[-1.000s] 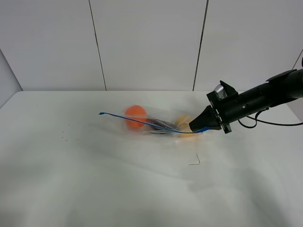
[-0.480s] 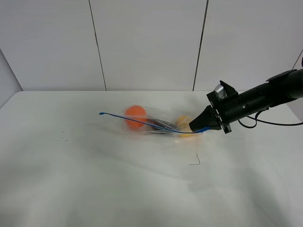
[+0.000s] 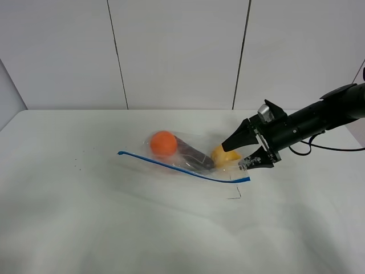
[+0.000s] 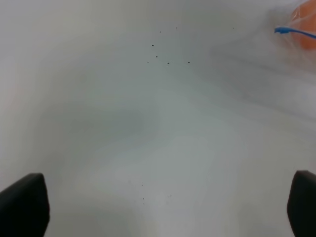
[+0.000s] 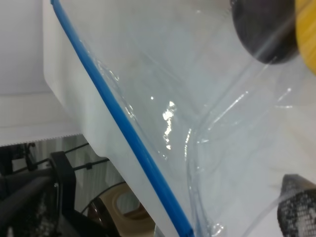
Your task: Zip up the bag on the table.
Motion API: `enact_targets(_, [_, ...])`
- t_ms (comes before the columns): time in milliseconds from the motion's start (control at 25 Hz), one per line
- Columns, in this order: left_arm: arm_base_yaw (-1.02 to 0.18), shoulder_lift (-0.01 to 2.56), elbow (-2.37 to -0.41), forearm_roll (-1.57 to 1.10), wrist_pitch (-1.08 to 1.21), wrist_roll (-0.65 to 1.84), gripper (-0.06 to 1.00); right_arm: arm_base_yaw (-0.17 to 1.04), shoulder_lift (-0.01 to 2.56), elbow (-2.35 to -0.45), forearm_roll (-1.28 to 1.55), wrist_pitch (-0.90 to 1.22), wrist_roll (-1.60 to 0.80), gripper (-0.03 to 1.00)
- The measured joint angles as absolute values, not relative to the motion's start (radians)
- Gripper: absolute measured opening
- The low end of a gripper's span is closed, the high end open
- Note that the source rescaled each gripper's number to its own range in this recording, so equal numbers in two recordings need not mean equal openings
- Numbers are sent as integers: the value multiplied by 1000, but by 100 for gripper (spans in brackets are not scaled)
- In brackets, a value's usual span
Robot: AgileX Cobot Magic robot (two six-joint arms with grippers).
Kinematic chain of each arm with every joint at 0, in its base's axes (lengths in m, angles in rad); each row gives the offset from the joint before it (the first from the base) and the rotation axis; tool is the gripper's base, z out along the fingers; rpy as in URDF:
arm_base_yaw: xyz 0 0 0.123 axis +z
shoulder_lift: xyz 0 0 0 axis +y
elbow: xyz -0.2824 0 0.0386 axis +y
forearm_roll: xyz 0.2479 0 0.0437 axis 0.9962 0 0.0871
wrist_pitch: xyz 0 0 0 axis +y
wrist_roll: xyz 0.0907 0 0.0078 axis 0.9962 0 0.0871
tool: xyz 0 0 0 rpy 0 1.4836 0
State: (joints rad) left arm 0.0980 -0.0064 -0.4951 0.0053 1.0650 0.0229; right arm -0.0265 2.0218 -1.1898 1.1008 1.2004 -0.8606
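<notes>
Exterior high view: the right arm reaches in low from the right edge, nearly level over the table [image 3: 85,228], its right gripper [image 3: 244,153] pointing left at the bag [image 3: 188,157] with the jaws spread wide, one finger above and one below, grasping nothing. The yellow item [image 3: 222,155] inside the bag sits just in front of the upper fingertip, and the end of the blue zip strip [image 3: 182,170] lies just below the lower one. The bag lies near the middle of the table, its strip still raised and running along the near edge from left to right; the orange ball [image 3: 163,143] and the dark purple item [image 3: 194,156] show through the plastic. Right wrist view shows the strip [image 5: 123,123] crossing close to the lens over crinkled clear film. Left wrist view shows the left gripper [image 4: 158,207] released, fingertips far apart over bare, speckled tabletop, the strip's tip [image 4: 281,30] well away. Wide white surface lies open in front of the bag and to its left.
</notes>
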Motion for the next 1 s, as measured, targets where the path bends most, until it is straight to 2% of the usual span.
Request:
enact_targets(560, [98, -6, -495, 5, 1065, 23, 100, -27, 2022, -1190, 1066, 1204, -803, 100])
enact_targets(800, [98, -6, -495, 5, 1065, 22, 100, -27, 1992, -1190, 860, 1099, -675, 100])
enact_targets(1000, [98, -6, -495, 5, 1065, 22, 100, -27, 1923, -1190, 548, 959, -438, 100])
